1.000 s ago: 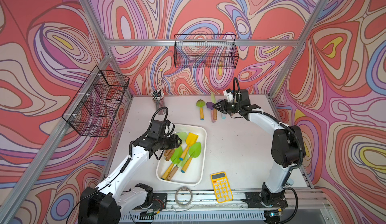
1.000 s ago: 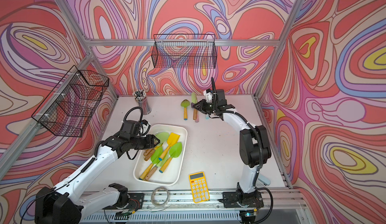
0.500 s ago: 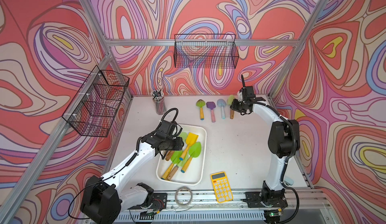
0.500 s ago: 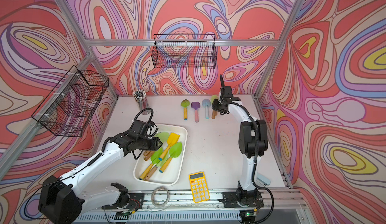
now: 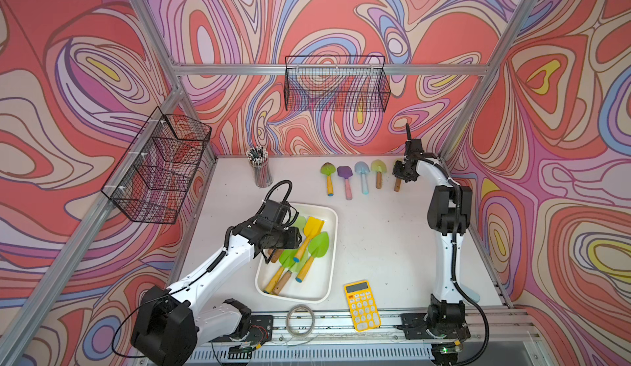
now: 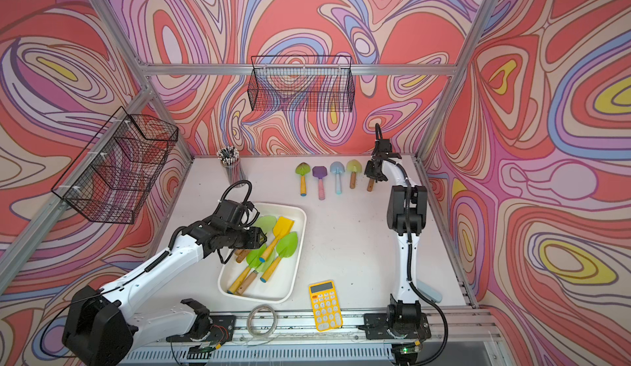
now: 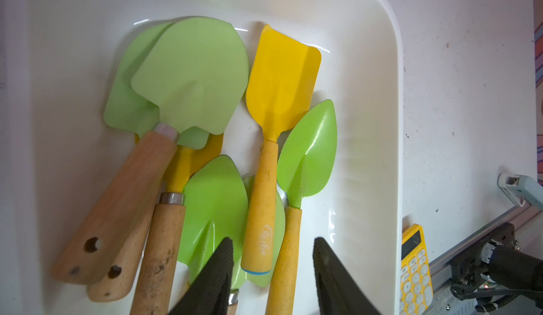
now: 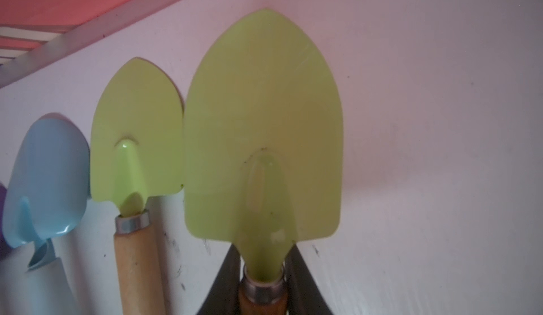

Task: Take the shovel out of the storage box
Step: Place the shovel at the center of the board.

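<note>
Shovel (image 8: 264, 140) with the pale green blade is clamped in the right pincer (image 8: 262, 272), outside the storage box (image 5: 317, 279), its blade perhaps brushing a green neighbour (image 8: 136, 128); bare table (image 8: 440, 151) lies opposite. A second ago this pincer hung over the middle of the row (image 5: 361, 169). Left pincer (image 7: 271, 243) gapes over boxed shovels (image 7: 191, 78).

In both top views, note that the right gripper (image 5: 400, 173) covers the blade of the far-right shovel (image 5: 397, 186); you see only its handle. The left gripper (image 5: 297, 237) hides part of the pale green blades (image 5: 302, 221). In the right wrist view, the purple shovel (image 8: 1, 198) is cut off by the edge.
</note>
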`<state>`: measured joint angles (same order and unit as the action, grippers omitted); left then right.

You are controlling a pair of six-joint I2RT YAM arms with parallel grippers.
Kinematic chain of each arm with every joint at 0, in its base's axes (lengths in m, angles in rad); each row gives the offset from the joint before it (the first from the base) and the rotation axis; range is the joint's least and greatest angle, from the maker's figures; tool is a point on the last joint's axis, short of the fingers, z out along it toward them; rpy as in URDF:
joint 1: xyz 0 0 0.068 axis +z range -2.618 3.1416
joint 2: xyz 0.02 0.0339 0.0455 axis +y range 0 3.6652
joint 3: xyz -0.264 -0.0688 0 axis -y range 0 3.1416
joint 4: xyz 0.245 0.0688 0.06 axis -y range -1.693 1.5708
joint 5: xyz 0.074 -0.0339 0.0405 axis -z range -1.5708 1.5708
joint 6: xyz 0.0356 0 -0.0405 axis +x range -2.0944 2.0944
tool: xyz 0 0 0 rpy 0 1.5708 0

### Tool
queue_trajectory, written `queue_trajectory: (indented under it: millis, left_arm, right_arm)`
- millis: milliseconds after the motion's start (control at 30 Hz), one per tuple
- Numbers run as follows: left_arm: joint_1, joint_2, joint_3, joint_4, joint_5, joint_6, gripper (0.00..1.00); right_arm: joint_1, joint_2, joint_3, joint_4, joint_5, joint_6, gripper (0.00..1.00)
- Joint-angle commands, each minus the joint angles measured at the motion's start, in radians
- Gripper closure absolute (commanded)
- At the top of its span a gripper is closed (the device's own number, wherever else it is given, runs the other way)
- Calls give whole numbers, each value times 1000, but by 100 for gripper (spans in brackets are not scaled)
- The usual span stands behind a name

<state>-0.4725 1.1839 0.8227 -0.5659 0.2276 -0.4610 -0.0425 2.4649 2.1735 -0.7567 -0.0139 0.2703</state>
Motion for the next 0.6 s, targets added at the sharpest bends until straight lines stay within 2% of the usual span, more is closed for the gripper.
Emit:
queue_trajectory:
  millis: [0,400,567]
  left_arm:
    - [-6,-20,-13,1,-1,-12,52]
    - [-7,-12,-12,-11,-8,-12,52]
    - [-7,-7,-15,-3,-5,-21,51]
  right_arm:
    - [5,45,70,-49,21,-26,77]
    - [7,148,172,-59,25,-39,76]
    - [4,175,183,-47,20,-39,73]
